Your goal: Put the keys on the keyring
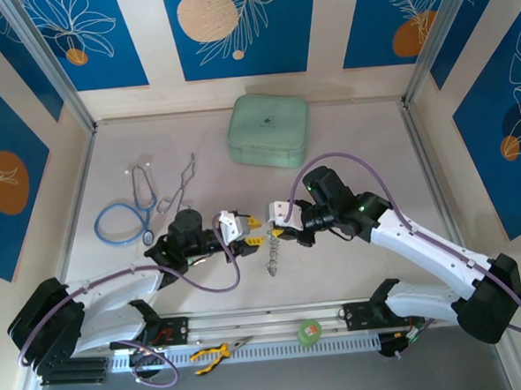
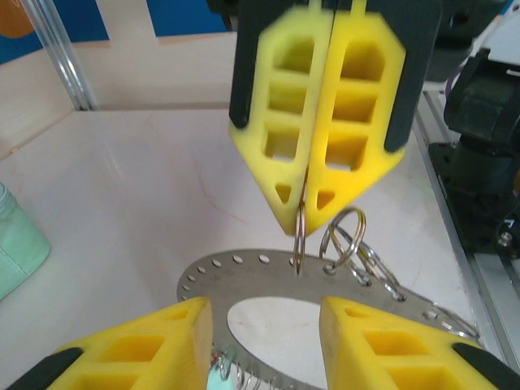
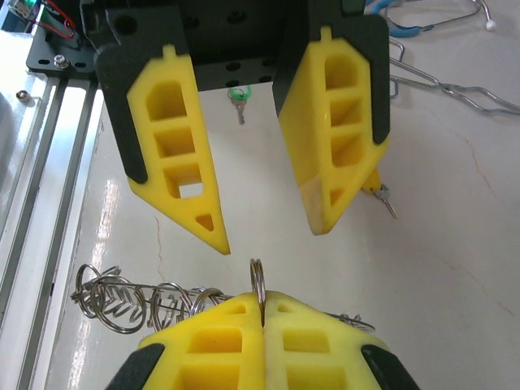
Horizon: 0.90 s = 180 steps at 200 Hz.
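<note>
Fingers [image 3: 219, 333] of the right gripper [image 3: 264, 305] are pressed flat together. They pinch one small split loop [image 3: 258, 280], which stands upright at their tips. That loop belongs to the keyring [image 2: 244, 272], a perforated metal band hung with linked loops. It hangs in the air above the near centre of the table [image 1: 364, 153], between the two grippers. Left gripper [image 3: 270, 236] faces the right one tip to tip, jaws partly apart, holding nothing. Its fingers stand to the left of the band; contact with it cannot be determined. Green-headed key [image 3: 237, 101] lies on the table under the left gripper's body. Yellow-headed key [image 3: 382, 193] lies just beside one of its fingers. Farther out are a blue stethoscope [image 1: 124, 212] at left and a pale green case [image 1: 268, 130] at far centre. Yellow-handled pliers [image 1: 210, 353] and a green tape roll [image 1: 310, 332] lie at the near edge.
</note>
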### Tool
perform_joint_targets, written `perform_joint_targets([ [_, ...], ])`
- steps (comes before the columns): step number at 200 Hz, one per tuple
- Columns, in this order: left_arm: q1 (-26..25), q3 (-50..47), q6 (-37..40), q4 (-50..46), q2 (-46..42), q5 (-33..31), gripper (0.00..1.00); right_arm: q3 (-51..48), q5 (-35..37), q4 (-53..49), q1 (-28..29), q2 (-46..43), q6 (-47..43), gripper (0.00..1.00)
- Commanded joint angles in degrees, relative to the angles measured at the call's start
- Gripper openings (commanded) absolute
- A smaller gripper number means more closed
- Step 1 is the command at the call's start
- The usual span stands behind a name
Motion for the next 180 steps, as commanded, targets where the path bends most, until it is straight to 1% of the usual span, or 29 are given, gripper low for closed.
perform_joint_targets([
  [1, -0.2, 2.1, 2.1, -2.6, -1.2, 0.7, 0.37, 3.2, 1.8, -3.5, 1.1, 0.4, -1.9, 0.0],
  [53, -0.2, 2.0, 1.7, -1.2, -1.2, 0.9, 0.35, 7.1, 5.3, -6.5, 4.2, 3.5, -2.9, 0.0],
  [81, -0.2, 2.0, 1.3, -0.3, -0.9, 1.5, 0.28, 9.1, 7.3, -8.0, 5.8, 5.5, -3.1, 0.0],
  [107, -0.2, 2.1, 0.7, 0.9, 0.1, 2.4, 0.24, 11.6, 8.5, -7.3, 7.2, 8.0, -2.6, 0.0],
  [120, -0.2, 2.3, 0.5, 1.1, 0.3, 2.6, 0.19, 12.8, 9.6, -8.1, 8.4, 9.4, -2.9, 0.0],
  [144, -0.2, 2.2, 1.4, 0.1, -0.4, 2.6, 0.0, 13.4, 8.6, -8.4, 8.7, 9.6, -2.0, 0.0],
  [158, -0.2, 1.8, 1.9, -0.3, -1.0, 2.4, 0.0, 11.6, 6.2, -5.2, 6.9, 7.3, 0.4, 0.0],
  [166, -0.2, 1.4, 2.0, -0.3, -1.3, 2.4, 0.0, 9.9, 3.2, -2.6, 5.3, 5.3, 1.8, 0.1],
  [173, -0.3, 1.2, 2.0, 0.2, -1.5, 2.6, 0.0, 8.0, 0.3, -0.1, 3.4, 3.5, 3.7, 0.23],
  [180, -0.2, 0.8, 1.7, 1.2, -1.6, 2.7, 0.0, 5.8, -3.7, 2.8, 1.3, 1.3, 5.2, 0.32],
])
